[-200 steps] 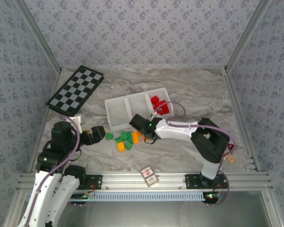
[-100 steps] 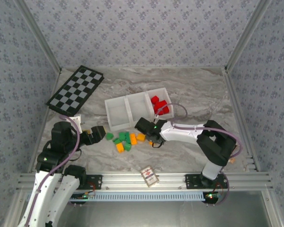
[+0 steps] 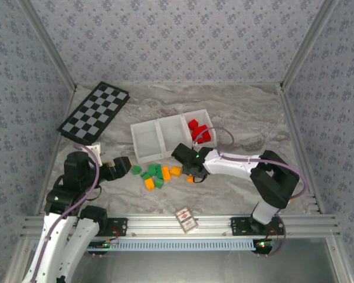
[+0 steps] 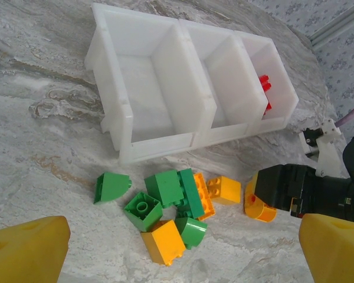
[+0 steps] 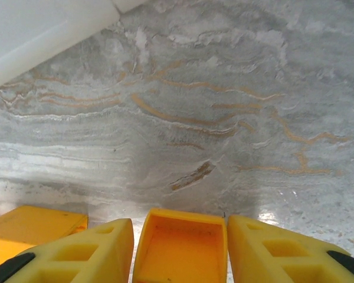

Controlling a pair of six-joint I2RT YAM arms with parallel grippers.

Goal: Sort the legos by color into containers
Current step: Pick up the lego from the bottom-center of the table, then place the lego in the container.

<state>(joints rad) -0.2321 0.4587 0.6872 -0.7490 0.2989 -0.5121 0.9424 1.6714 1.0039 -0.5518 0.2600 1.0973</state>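
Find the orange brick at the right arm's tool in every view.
Top external: orange brick just below centre.
Left wrist: orange brick lower right.
Right wrist: orange brick bottom centre, inside the right tool.
Shared landmark: white tray, beyond the brick everywhere.

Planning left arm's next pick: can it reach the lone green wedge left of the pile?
Probably yes: the left gripper is open, the green wedge lies apart, nothing between.
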